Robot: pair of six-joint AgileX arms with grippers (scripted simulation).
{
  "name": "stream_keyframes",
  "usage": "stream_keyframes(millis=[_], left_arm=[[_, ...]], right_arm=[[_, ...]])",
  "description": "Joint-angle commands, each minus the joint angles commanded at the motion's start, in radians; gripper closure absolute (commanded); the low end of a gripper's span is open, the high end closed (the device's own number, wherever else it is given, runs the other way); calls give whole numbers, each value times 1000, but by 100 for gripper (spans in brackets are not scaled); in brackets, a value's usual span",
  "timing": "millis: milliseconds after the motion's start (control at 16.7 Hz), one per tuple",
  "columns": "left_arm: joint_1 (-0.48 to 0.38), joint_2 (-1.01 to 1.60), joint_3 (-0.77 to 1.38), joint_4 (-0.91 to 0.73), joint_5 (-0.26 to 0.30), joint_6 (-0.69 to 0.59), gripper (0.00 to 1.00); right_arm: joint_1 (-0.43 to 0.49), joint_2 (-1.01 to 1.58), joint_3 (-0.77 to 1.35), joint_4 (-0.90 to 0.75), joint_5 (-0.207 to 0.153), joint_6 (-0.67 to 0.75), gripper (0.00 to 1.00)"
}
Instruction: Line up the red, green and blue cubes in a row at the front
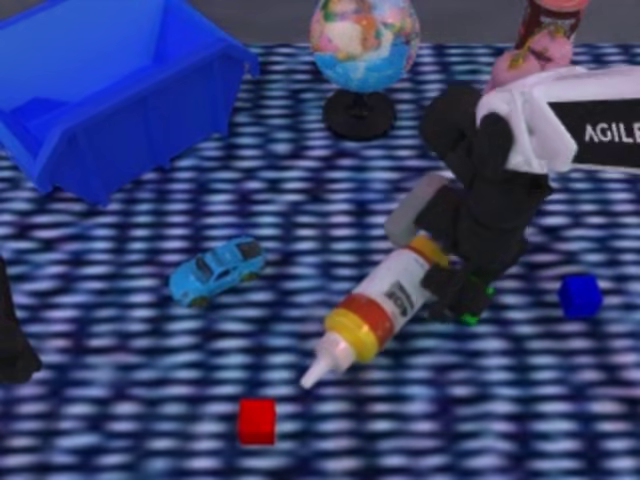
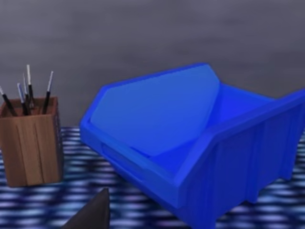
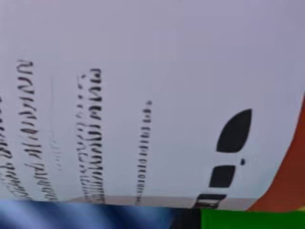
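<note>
Red cube [image 1: 256, 421]: small, plain bright red, alone on the patterned cloth at the near edge, left of centre.
Blue cube [image 1: 580, 296]: deep blue, same small size, far to the right, well apart from the red one.
Green cube [image 1: 472, 317]: only a bright green sliver shows under the right gripper; it also fills a corner of the right wrist view [image 3: 252, 219].
Right gripper [image 1: 463, 298]: down over the green cube, just beside the lying glue bottle [image 1: 375, 312]; I cannot tell how its fingers stand.
Left arm [image 1: 12, 345]: parked at the left edge.
Others: blue bin [image 1: 100, 90] far left, toy car [image 1: 216, 270] mid-left.
</note>
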Motion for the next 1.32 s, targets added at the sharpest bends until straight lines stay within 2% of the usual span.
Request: stream_keyframes(millis=[360, 780, 960, 1320], left_arm=[[0, 0, 0, 0, 0, 0, 0], [0, 0, 0, 0, 0, 0, 0], [0, 0, 0, 0, 0, 0, 0], [0, 0, 0, 0, 0, 0, 0]], right_arm=[[5, -77, 119, -203, 0, -1, 100], [17, -89, 131, -224, -1, -7, 100], [117, -101, 129, -237, -2, -47, 100], [417, -152, 109, -265, -2, -150, 100]])
